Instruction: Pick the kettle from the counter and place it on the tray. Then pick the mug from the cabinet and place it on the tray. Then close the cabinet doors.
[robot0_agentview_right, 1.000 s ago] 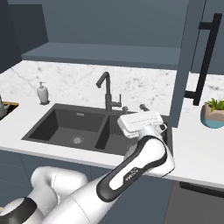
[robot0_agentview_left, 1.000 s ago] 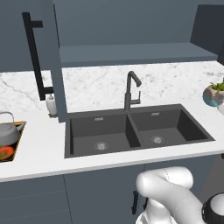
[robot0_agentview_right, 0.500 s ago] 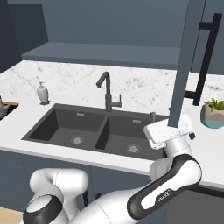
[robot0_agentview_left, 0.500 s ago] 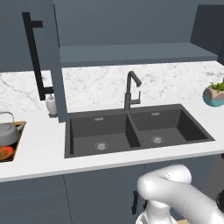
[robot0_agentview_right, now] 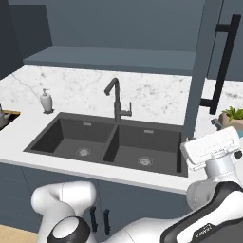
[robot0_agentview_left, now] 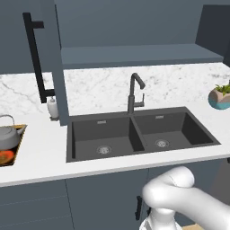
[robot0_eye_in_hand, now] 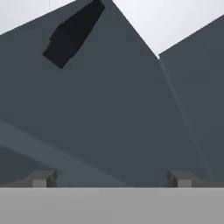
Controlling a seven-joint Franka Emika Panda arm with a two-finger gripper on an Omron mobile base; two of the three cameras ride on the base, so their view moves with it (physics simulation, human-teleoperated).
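As seen from the left base view, the kettle [robot0_agentview_left: 9, 137] is already set on the tray [robot0_agentview_left: 18, 143] at the far left of the bench [robot0_agentview_left: 45, 152]; something orange-red shows on the tray just below the kettle, but whether it is the mug or the tray's pattern cannot be told. An open cabinet door [robot0_agentview_left: 49, 63] with its black bar handle [robot0_agentview_left: 36, 58] hangs over the bench, edge toward the sink [robot0_agentview_left: 139, 134], and a small soap bottle [robot0_agentview_left: 53, 108] stands just behind it. The shelf [robot0_agentview_left: 139, 54] of the cabinet is seen with nothing on it. A potted plant [robot0_agentview_left: 221, 96] sits at the far right. The first placement is judged done; closing the doors is judged still to be done.

From the right base view, the second door [robot0_agentview_right: 204, 61] is seen open, its handle [robot0_agentview_right: 223, 66] on the near face. The arm is bent upward at the lower right, the white hand [robot0_agentview_right: 211, 147] held level beside the lower edge of this door, past the right edge of the sink.

From the hand view, the pincer [robot0_eye_in_hand: 111, 178] is seen spread to its widest, both fingertips [robot0_eye_in_hand: 41, 178] apart and nothing held between them. A dark slate-blue panel is faced close up, with a black handle end [robot0_eye_in_hand: 72, 33] at upper left. The pose is judged a lead-in to pushing the right door shut.
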